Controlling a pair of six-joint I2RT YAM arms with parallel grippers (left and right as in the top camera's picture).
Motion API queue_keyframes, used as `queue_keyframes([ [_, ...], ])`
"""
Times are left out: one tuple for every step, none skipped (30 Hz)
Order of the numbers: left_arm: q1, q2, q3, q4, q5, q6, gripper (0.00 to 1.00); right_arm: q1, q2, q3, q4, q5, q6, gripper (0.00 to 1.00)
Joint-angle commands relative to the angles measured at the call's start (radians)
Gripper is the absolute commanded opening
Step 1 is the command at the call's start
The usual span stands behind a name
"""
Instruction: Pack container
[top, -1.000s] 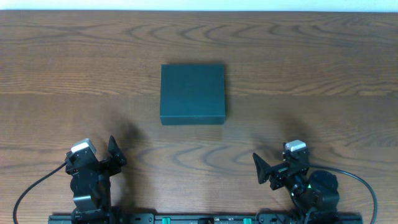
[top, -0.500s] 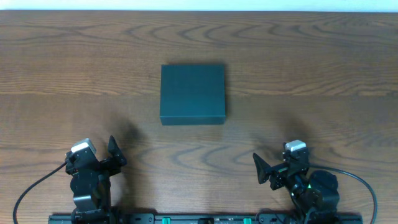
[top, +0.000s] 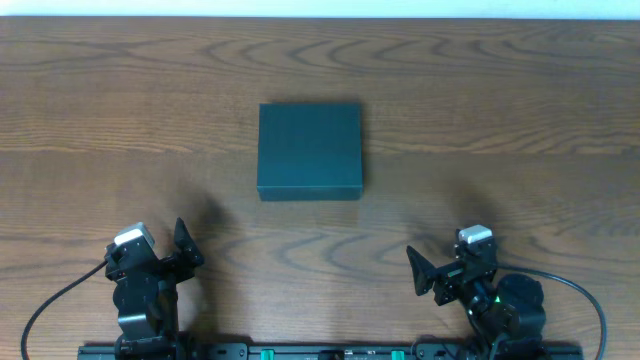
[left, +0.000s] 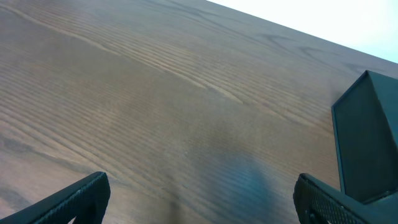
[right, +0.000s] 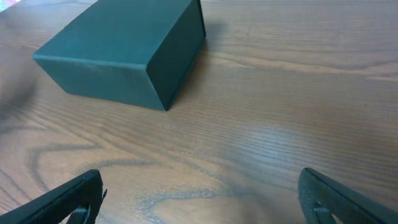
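Note:
The container (top: 310, 150) is a dark teal square box with its lid shut, standing in the middle of the wooden table. It also shows at the right edge of the left wrist view (left: 368, 134) and at the upper left of the right wrist view (right: 124, 53). My left gripper (top: 183, 243) is open and empty near the front left edge, well short of the box. My right gripper (top: 418, 270) is open and empty near the front right edge. No snack packets are in view.
The wooden table (top: 500, 130) carries only the box. The arm bases and a black rail (top: 330, 351) sit along the front edge. The far table edge runs along the top of the overhead view.

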Motion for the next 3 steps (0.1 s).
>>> queue_keyframes([
  [-0.003,-0.007,-0.019,-0.003,-0.008,0.000,0.96,0.010,-0.009,-0.005,0.003,0.010,-0.013,0.99],
  [-0.003,-0.007,-0.019,-0.003,-0.008,0.000,0.95,0.010,-0.009,-0.005,0.003,0.010,-0.013,0.99],
  [-0.003,-0.007,-0.019,-0.003,-0.008,0.000,0.95,0.010,-0.009,-0.005,0.003,0.010,-0.013,0.99],
])
